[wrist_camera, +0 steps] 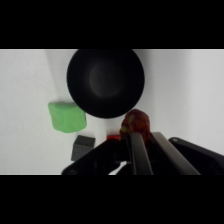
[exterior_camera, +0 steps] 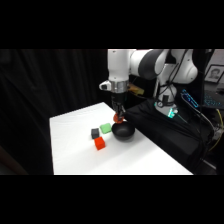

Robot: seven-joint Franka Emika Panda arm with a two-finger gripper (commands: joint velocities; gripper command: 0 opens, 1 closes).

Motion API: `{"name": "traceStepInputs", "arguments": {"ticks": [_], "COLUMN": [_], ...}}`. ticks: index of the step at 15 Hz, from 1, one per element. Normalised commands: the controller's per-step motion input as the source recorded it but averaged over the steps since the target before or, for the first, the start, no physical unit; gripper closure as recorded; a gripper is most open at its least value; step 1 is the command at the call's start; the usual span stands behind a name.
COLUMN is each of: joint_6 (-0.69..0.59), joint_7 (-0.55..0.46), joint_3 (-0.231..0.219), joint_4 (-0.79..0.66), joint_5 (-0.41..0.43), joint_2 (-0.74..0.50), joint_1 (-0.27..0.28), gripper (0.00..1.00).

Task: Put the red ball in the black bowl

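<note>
The red ball (wrist_camera: pixel 136 121) sits at the tips of my gripper (wrist_camera: pixel 143 132), which is shut on it. In the side view the gripper (exterior_camera: pixel 118 118) hangs from above with the red ball (exterior_camera: pixel 118 119) at its tip, just beyond the far rim of the black bowl (exterior_camera: pixel 123 132). From the wrist the black bowl (wrist_camera: pixel 105 82) is round, glossy and holds nothing. It lies just ahead of the ball. I cannot tell how high the ball is off the table.
A green block (exterior_camera: pixel 105 128), a dark grey cube (exterior_camera: pixel 95 133) and a red cube (exterior_camera: pixel 100 144) lie left of the bowl. The wrist view shows the green block (wrist_camera: pixel 66 116) and grey cube (wrist_camera: pixel 82 147). Black cloth (exterior_camera: pixel 165 125) covers the table's right side.
</note>
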Motion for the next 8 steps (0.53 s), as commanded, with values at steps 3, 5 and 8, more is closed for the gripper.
{"name": "traceStepInputs", "arguments": {"ticks": [3,5,8], "joint_6": [0.21,0.24,0.28], "joint_7": [0.07,0.08,0.08], "joint_3": [0.004,0.004,-0.001], "joint_4": [-0.33,-0.3,-0.23], "joint_5": [-0.049,-0.049,-0.037], "joint_2": [-0.25,-0.18,-0.06], "joint_1": [-0.118,-0.094,-0.074], "gripper": [0.97,0.96,0.97]}}
